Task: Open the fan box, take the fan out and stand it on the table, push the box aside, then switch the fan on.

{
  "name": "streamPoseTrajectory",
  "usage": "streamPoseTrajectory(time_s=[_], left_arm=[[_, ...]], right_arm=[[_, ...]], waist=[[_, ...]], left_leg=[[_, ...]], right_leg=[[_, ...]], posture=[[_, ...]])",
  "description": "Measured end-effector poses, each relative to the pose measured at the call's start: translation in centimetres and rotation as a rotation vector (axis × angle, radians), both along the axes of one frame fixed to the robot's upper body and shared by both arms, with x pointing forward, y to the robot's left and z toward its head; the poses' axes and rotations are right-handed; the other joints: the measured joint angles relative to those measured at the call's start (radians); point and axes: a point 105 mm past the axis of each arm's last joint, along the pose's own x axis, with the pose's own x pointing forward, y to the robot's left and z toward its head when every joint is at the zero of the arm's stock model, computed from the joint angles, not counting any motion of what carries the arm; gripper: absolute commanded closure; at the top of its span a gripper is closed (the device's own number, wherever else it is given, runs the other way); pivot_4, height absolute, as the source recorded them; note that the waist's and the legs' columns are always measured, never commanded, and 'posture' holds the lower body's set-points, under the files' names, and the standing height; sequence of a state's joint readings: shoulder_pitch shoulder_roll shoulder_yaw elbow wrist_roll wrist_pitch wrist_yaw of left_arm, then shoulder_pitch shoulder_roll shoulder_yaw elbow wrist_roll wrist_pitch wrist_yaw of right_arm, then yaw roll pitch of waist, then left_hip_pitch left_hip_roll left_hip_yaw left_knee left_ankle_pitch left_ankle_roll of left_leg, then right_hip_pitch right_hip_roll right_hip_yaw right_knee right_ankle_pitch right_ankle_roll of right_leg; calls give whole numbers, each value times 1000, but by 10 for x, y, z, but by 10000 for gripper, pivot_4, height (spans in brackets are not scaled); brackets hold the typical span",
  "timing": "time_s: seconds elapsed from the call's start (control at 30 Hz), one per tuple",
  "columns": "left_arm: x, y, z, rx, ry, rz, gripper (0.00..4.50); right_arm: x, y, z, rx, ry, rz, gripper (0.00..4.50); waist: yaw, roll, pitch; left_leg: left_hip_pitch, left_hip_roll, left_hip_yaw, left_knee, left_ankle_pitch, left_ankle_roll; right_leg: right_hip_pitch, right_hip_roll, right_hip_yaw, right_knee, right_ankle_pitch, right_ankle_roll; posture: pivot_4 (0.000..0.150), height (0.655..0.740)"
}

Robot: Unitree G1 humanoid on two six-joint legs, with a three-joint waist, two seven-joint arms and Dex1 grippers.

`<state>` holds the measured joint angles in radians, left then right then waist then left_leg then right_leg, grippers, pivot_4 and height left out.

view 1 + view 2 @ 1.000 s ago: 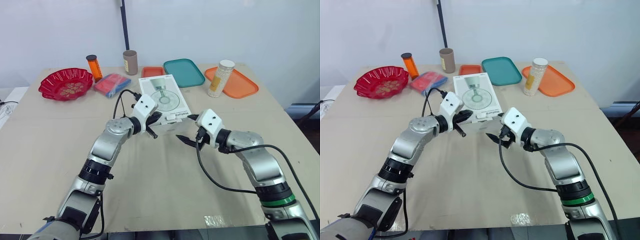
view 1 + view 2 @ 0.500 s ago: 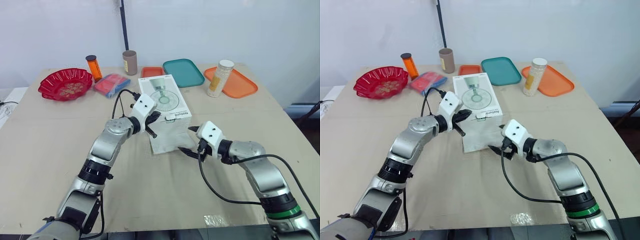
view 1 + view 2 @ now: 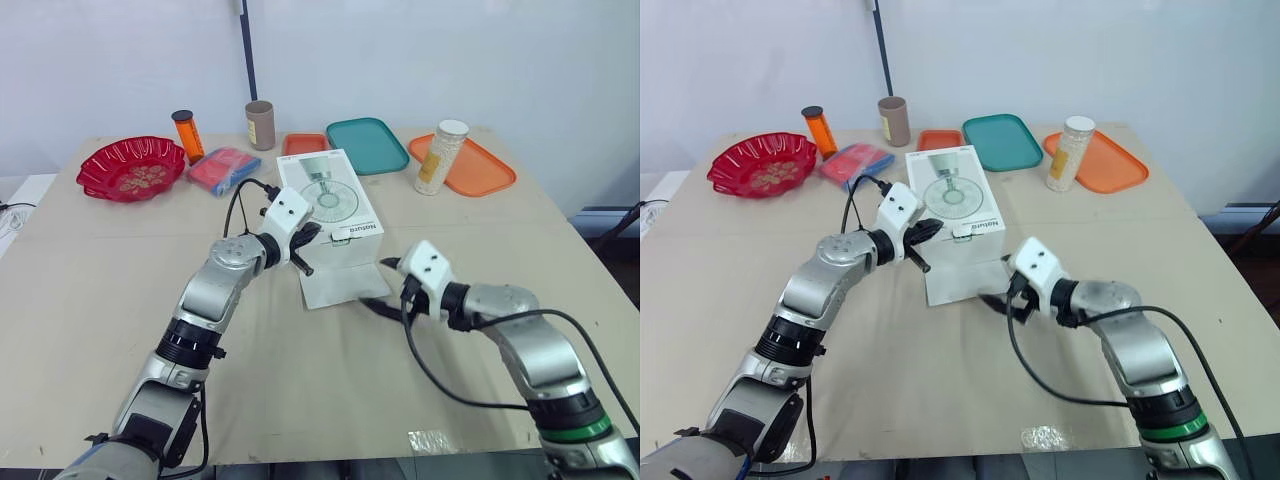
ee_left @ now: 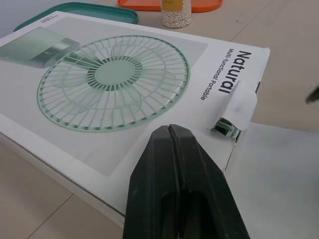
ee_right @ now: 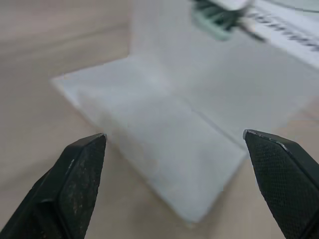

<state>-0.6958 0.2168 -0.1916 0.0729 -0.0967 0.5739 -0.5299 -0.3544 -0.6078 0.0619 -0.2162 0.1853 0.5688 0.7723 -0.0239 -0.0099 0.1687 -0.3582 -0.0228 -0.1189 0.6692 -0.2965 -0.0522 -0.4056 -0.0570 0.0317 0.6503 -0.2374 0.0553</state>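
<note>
- Left pincer (image 4: 172, 132): fingers together, tips over the top of the white cardboard fan box (image 3: 335, 205), near its open end.
- Right pincer (image 3: 378, 284): fingers apart, just before the lowered end flap (image 3: 335, 285); opening dead ahead, box's long axis running away beyond.
- Right arm judged nearer the opening.

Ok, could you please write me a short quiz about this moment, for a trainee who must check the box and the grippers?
1. True or false: the front flap of the fan box lies folded down on the table.
2. The fingers of the left gripper are: A wide open, B shut, C clamped on the flap.
3. Fill in: the white bottle stands on the ___ tray.
Key: 1 true; 2 B; 3 orange.
</note>
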Motion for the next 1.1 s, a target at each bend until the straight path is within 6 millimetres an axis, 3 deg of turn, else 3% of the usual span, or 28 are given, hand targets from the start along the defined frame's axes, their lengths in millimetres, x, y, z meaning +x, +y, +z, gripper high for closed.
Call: streamPoseTrajectory(time_s=[0.23,0.43,0.8,1.1], left_arm=[[0,1,0,1,-2,4,44660],[-1,3,0,2,1,11,44660],[-1,4,0,2,1,23,44660],[0,4,0,0,1,26,44660]], right_arm=[[23,-11,-14,56,68,-116,0],[31,-1,-16,89,80,-95,0],[30,8,-12,109,77,-53,0],[16,11,-11,125,95,-35,0]], waist=[[-1,0,0],[-1,0,0],[-1,0,0],[-1,0,0]], left_leg=[[0,0,0,0,0,0],[0,0,0,0,0,0],[0,0,0,0,0,0],[0,0,0,0,0,0]], right_leg=[[0,0,0,0,0,0],[0,0,0,0,0,0],[0,0,0,0,0,0],[0,0,0,0,0,0]], posture=[[1500,7400],[1500,7400],[1500,7400],[1500,7400]])
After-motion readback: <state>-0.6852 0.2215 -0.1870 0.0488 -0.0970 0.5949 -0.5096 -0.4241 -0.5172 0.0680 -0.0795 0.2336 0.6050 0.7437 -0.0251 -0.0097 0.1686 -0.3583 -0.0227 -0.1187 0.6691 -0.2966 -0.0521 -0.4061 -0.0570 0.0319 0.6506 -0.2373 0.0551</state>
